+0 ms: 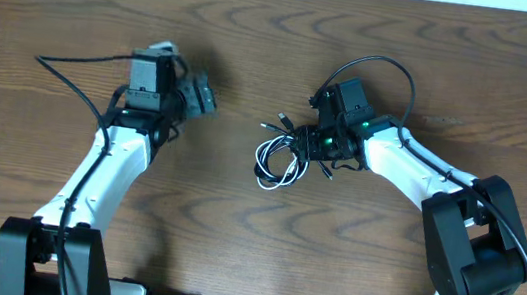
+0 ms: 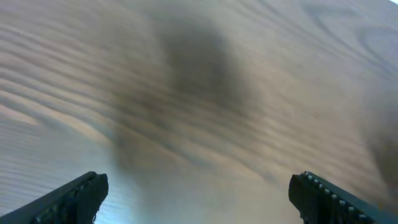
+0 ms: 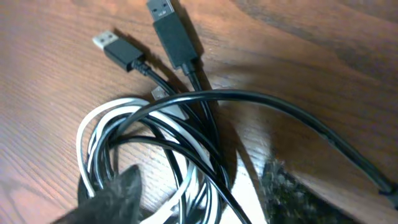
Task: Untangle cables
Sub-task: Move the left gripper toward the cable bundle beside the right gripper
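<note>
The cables [image 1: 278, 157] lie in a loose coil mid-table [image 1: 257, 36], just left of the right gripper [image 3: 202, 193]. The bundle's long axis runs near to far, and two black plugs [image 3: 121, 51] stick out of its far end, pointing away and slightly left. The right gripper's jaws stand partly open, astride black strands and the white cord [image 3: 84, 146], with no clear pinch on any. The left gripper [image 2: 199, 190] hangs wide open over bare wood, well apart from the coil and holding nothing.
</note>
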